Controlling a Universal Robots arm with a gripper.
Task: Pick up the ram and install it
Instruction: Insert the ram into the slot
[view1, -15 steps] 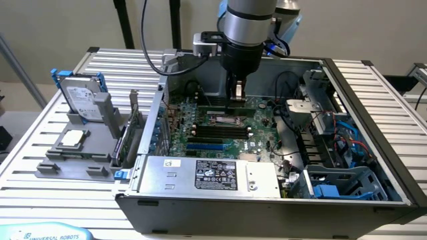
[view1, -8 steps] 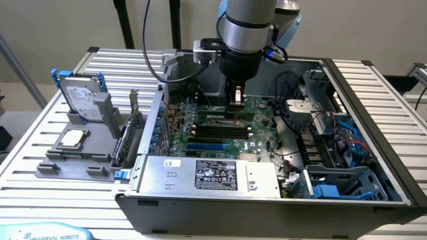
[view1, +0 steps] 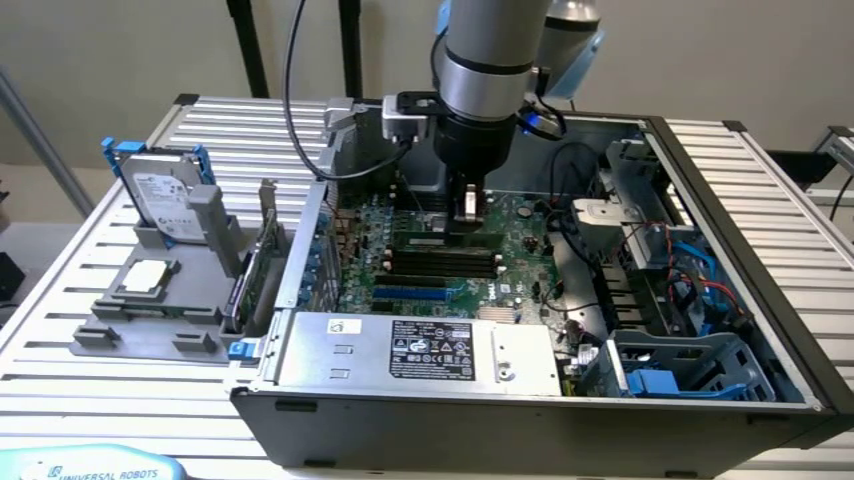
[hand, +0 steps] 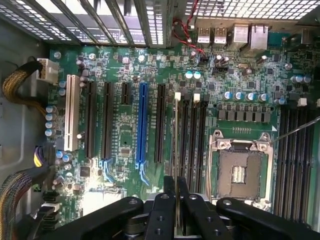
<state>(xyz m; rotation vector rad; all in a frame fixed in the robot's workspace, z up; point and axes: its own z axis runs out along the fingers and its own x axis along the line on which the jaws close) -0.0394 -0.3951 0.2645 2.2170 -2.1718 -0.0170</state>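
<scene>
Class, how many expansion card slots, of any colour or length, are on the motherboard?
6, side by side: white slot, first black slot, second black slot, short black slot, blue slot, third black slot nearest the ram. The end effector may hide more.

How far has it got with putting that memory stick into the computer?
Picking up looks done: the gripper is shut on the ram, seen edge-on. In hand: it holds the stick lined up along the memory slots on the motherboard. Left: the stick is not yet released, and I cannot tell whether it is seated.
</scene>
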